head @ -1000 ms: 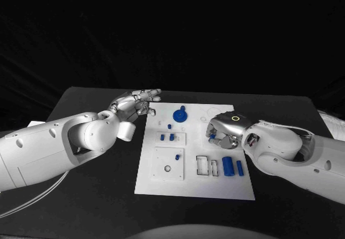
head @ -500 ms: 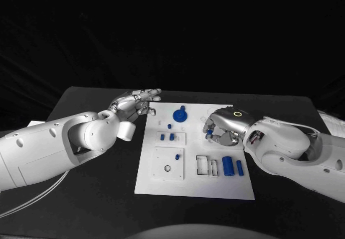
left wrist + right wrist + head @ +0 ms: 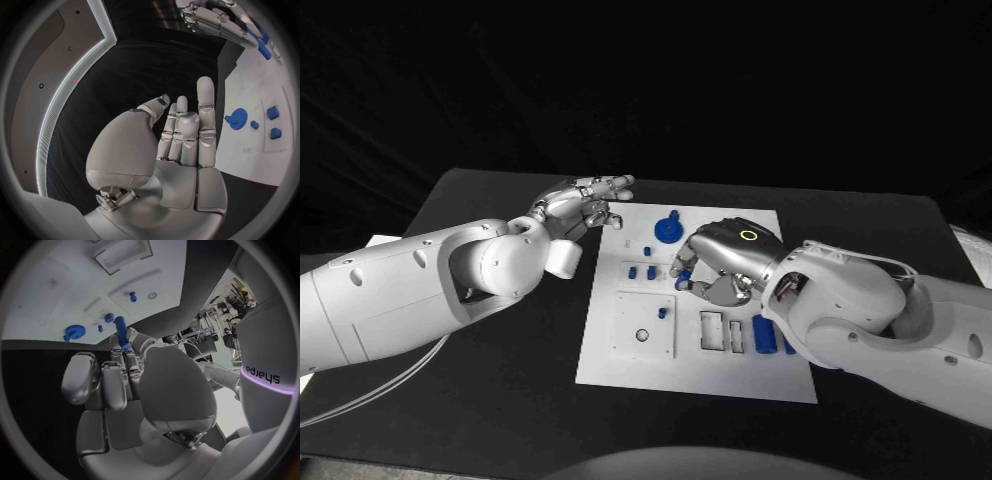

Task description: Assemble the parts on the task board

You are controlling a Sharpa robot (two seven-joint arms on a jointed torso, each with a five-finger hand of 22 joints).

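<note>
The white task board (image 3: pixel 626 362) lies in the middle of the black table. My right hand (image 3: pixel 721 264) hovers over its middle and pinches a blue cylinder (image 3: pixel 120 330) between its fingertips (image 3: pixel 127 351). A blue gear (image 3: pixel 668 233) sits near the board's far edge, with two small blue blocks (image 3: pixel 642 271) below it and a small blue peg (image 3: pixel 662 312) in a raised white square. A longer blue cylinder (image 3: pixel 762 334) lies by the rectangular slots (image 3: pixel 714 331). My left hand (image 3: pixel 580 206) floats beside the board's far left corner, fingers extended (image 3: pixel 182 131), holding nothing.
Black table (image 3: pixel 473 400) surrounds the board on all sides, with open room in front and to the left. My right forearm (image 3: pixel 877 320) covers the board's right edge. The left wrist view shows the gear (image 3: pixel 236 121) and small blocks (image 3: pixel 274 122) near my left hand.
My right hand has moved left toward the board's middle, carrying the blue cylinder. My left hand has barely moved. The head view has shifted slightly.
</note>
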